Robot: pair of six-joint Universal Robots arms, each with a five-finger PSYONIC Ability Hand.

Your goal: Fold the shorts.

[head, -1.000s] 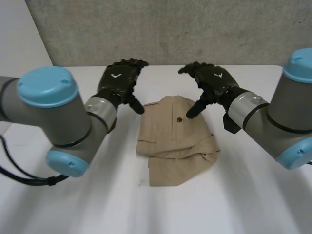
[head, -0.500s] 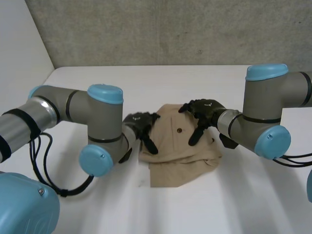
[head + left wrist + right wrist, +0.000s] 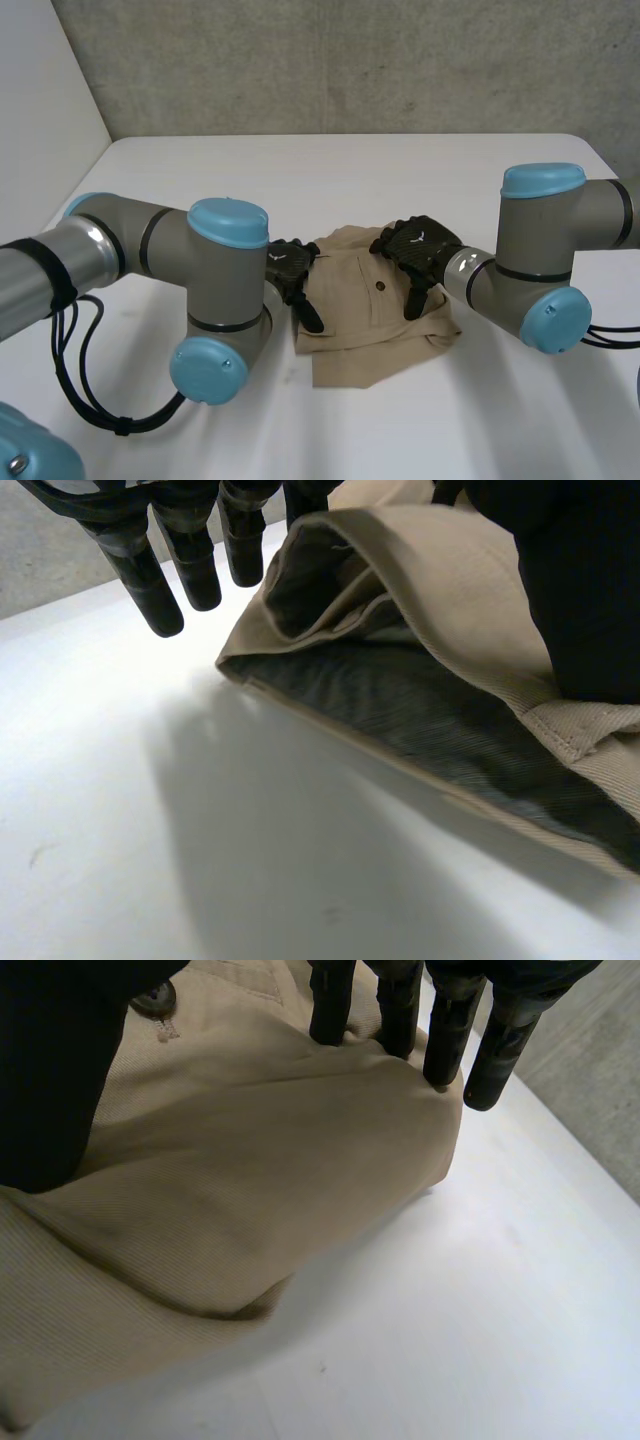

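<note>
Two hands flank the folded shorts [image 3: 372, 310] in the middle of the table [image 3: 400, 190]. The left hand [image 3: 290, 272] has straight, spread fingers [image 3: 140, 570] just off one edge. The right hand [image 3: 418, 250] has straight fingertips [image 3: 330, 1005] on the opposite edge.

White table [image 3: 420, 170]; folded tan shorts [image 3: 362, 325] lie mid-table.

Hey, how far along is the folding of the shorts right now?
The shorts already lie in a folded, layered bundle on the table. In hand: the left hand sits at their left edge and the right hand on their right side, fingers straight, not yet gripping. Left: probably another fold, squaring the uneven lower layer.
</note>
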